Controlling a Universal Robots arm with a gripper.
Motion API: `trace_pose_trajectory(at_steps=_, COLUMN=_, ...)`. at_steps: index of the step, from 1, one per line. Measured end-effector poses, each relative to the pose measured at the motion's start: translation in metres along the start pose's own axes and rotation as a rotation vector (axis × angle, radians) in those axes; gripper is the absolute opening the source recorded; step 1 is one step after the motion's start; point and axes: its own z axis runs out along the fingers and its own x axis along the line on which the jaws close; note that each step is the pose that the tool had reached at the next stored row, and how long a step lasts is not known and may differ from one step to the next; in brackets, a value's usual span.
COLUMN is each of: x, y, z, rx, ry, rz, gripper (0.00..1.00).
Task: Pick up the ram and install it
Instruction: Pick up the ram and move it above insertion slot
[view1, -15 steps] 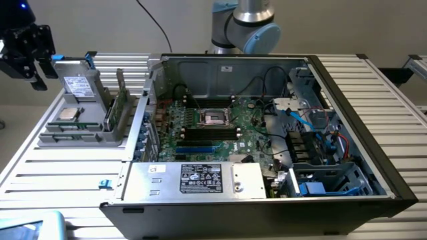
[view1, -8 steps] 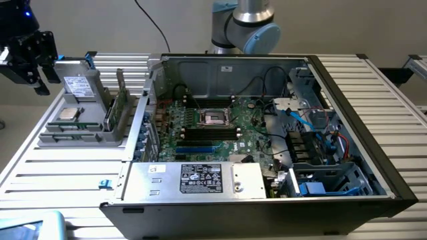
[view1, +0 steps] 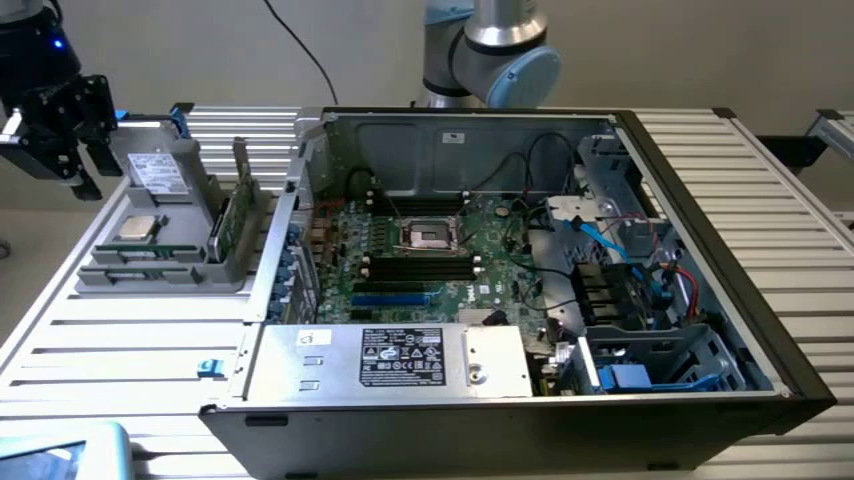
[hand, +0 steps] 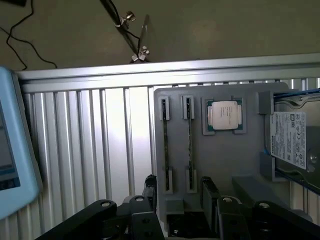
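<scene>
Over the grey holder (view1: 147, 272), the claw (view1: 67, 165) hangs part open and empty; the ram (view1: 230, 225) stands ungrasped, not yet installed.

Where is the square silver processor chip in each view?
Exterior view: processor chip on the grey holder, at the exterior view's left, outside the computer case.
Wrist view: processor chip in the holder's recess, between the narrow slots and the labelled drive.
Shared landmark: the labelled drive beside the chip.
</scene>
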Motion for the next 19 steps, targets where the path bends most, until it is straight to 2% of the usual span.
trace_pose_trajectory(at_steps=19, x=0.002, y=-0.0046, z=0.0345, rx=0.0000, ry=0.0000, rz=0.000, gripper=0.49)
